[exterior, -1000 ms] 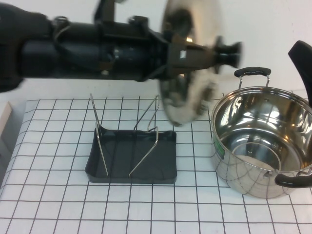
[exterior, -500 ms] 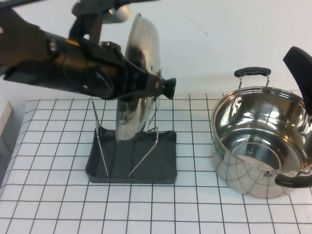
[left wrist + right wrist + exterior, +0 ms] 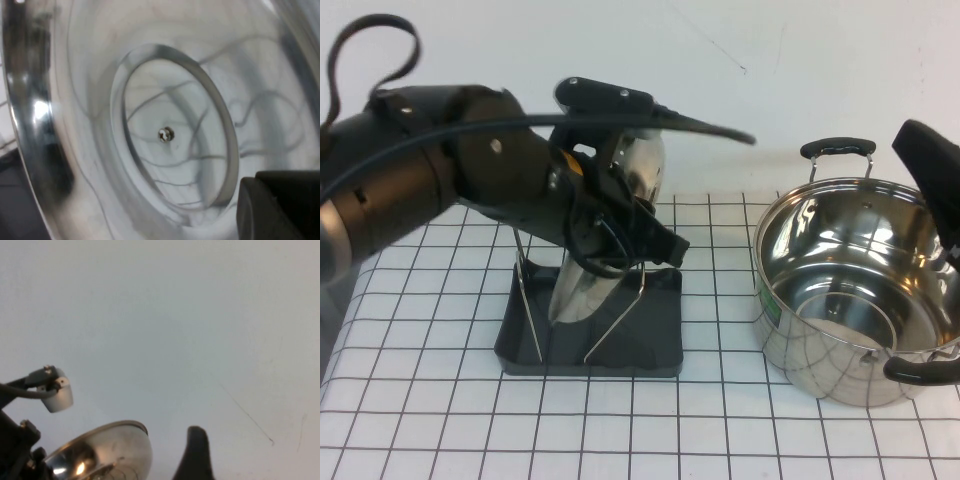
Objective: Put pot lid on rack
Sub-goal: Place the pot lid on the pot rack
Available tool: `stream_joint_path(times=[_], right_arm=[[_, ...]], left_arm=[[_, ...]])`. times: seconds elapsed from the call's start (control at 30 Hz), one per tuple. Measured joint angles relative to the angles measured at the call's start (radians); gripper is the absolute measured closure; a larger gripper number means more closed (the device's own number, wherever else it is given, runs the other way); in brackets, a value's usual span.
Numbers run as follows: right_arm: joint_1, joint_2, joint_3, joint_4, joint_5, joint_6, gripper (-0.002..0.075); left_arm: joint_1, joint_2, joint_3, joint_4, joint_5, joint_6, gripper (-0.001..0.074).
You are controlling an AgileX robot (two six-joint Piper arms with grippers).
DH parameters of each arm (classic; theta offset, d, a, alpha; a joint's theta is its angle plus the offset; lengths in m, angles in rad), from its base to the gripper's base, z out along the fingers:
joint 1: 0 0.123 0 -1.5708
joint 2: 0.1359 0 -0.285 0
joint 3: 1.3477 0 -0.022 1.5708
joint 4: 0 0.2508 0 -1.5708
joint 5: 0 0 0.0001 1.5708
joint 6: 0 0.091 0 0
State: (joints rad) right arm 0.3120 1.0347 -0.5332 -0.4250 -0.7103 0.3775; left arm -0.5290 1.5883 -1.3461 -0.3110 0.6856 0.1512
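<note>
The pot lid (image 3: 595, 262) stands on edge in the rack (image 3: 590, 330), between its wire loops, with the left end effector (image 3: 645, 235) clamped on its rim. The right end effector (image 3: 932, 170), fingers apart and empty, hangs over the steel pot (image 3: 850, 290) on the checked table (image 3: 440, 420).

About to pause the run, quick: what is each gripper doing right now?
Left gripper: shut on the pot lid, holding it on edge over the rack.
Right gripper: open, holding nothing, raised above the pot.
</note>
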Motion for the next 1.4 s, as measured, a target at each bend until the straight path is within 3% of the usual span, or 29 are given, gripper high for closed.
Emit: stream_joint_path(times=[0.23, 0.97, 1.03, 1.2, 1.27, 1.4], right_arm=[[0.0, 0.0, 0.0, 0.0, 0.076, -0.002, 0.0185], [0.0, 0.0, 0.0, 0.0, 0.079, -0.021, 0.0186], [0.0, 0.0, 0.0, 0.0, 0.079, -0.021, 0.0186], [0.0, 0.0, 0.0, 0.0, 0.079, -0.023, 0.0186], [0.0, 0.0, 0.0, 0.0, 0.079, -0.023, 0.0186], [0.0, 0.0, 0.0, 0.0, 0.079, -0.023, 0.0187]], left_arm=[[-0.036, 0.009, 0.0, 0.167, -0.006, -0.135, 0.0639], [-0.036, 0.065, 0.0, 0.163, -0.022, -0.151, 0.0629], [-0.036, 0.065, 0.0, 0.163, -0.022, -0.151, 0.058], [-0.036, 0.067, 0.0, 0.16, -0.016, -0.151, 0.0325], [-0.036, 0.068, 0.0, 0.16, -0.014, -0.151, 0.0281], [-0.036, 0.068, 0.0, 0.163, 0.002, -0.151, 0.0264]])
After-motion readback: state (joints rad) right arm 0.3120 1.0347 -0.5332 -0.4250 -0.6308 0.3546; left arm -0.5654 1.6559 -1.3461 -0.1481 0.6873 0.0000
